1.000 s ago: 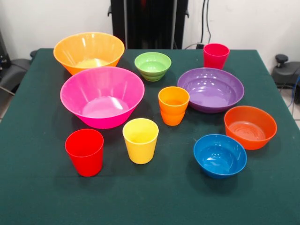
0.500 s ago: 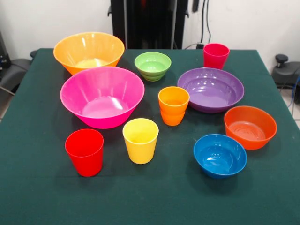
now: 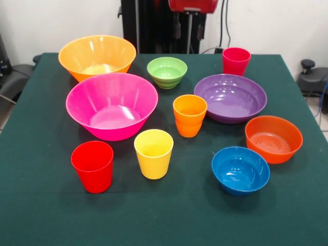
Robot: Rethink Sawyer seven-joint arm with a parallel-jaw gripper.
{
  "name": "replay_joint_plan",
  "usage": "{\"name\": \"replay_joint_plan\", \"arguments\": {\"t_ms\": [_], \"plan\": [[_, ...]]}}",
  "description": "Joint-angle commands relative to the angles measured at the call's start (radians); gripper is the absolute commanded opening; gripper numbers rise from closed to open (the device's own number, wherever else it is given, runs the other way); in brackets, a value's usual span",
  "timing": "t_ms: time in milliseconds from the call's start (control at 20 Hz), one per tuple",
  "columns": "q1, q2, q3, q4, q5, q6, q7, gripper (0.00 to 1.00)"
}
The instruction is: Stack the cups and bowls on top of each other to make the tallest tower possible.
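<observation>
All pieces stand apart and upright on the green table; there is no pile. The bowls: big orange-yellow [image 3: 97, 55] far left, big hot-pink [image 3: 111, 105] in front of it, small green [image 3: 167, 72], wide purple [image 3: 230, 97], medium orange [image 3: 273, 138], medium blue [image 3: 241, 170]. The cups: red [image 3: 93, 166], yellow [image 3: 154, 154], orange [image 3: 189, 115], crimson-pink [image 3: 236, 61]. My gripper [image 3: 187, 35] shows at the top edge, above the table's far edge and behind the green bowl. Its fingers [image 3: 177, 28] hang apart, open and empty.
The green table cloth [image 3: 46, 205] ends close behind the far bowls. The black pedestal [image 3: 154, 25] stands behind the far edge. A black chair part [image 3: 13, 77] is at the left and a black stand [image 3: 310, 77] at the right.
My gripper has come down into view at the top edge; earlier only the pedestal showed there. No cup or bowl has moved.
</observation>
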Motion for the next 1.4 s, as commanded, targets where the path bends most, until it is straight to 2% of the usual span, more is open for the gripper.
{"name": "replay_joint_plan", "arguments": {"t_ms": [50,350,850,1200,1400], "plan": [[-0.015,0.157,0.124,-0.085,-0.072,-0.098,0.02,1.0],[0.022,0.176,0.094,-0.111,-0.069,-0.084,0.067,1.0],[0.025,0.217,0.102,-0.129,-0.068,-0.116,0.071,1.0],[0.036,0.2,0.094,-0.125,-0.062,-0.088,0.078,1.0],[0.053,0.166,0.081,-0.112,-0.053,-0.053,0.09,1.0]]}}
